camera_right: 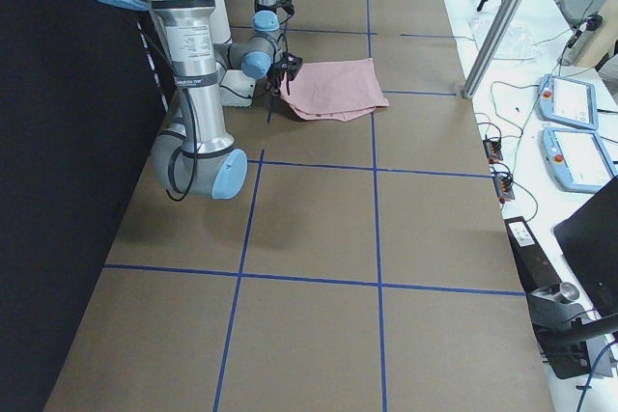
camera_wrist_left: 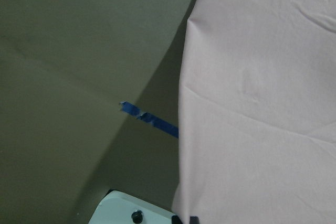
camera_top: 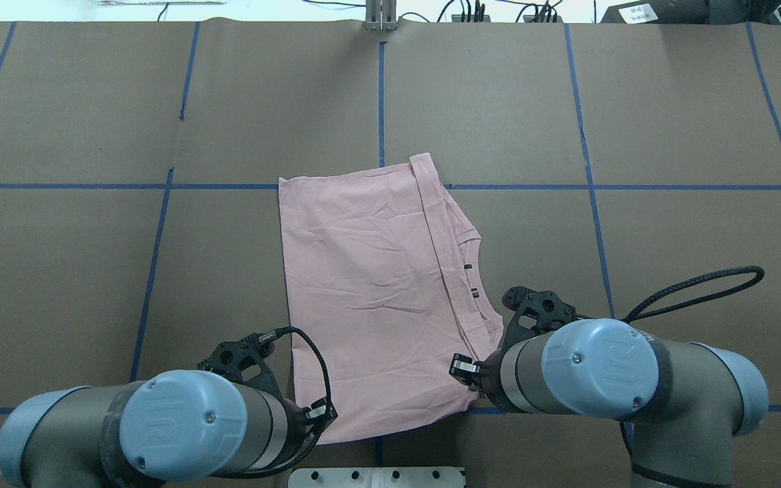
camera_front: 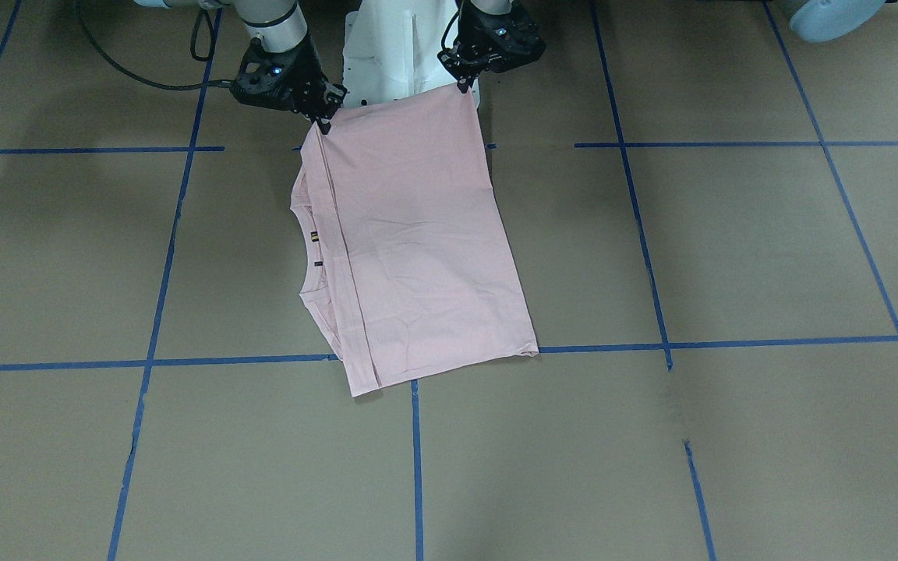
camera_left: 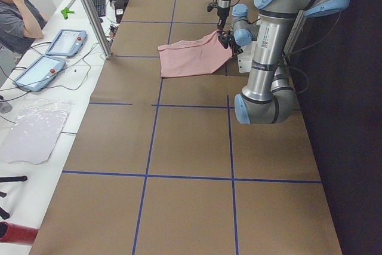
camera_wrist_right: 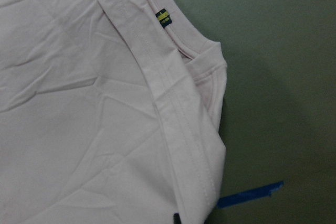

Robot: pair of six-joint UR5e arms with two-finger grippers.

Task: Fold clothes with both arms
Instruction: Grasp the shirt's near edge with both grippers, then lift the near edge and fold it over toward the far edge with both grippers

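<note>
The pale pink T-shirt [camera_front: 418,249] lies folded on the brown table, plain side up, with its collar and small dark tags [camera_top: 473,293] toward my right side. The edge nearest my base is lifted off the table. My left gripper [camera_front: 466,84] is shut on one corner of that edge, and shows in the overhead view [camera_top: 319,413]. My right gripper [camera_front: 323,123] is shut on the other corner by the collar side, also in the overhead view [camera_top: 464,366]. The wrist views show pink cloth [camera_wrist_left: 262,103], and the right one also shows the collar fold [camera_wrist_right: 178,93]. The print is hidden.
The white pedestal base [camera_front: 394,54] stands right behind the held edge. Blue tape lines [camera_front: 418,467] grid the table. An aluminium post [camera_left: 89,10], tablets [camera_left: 65,41] and a seated operator [camera_left: 18,10] are along the far side.
</note>
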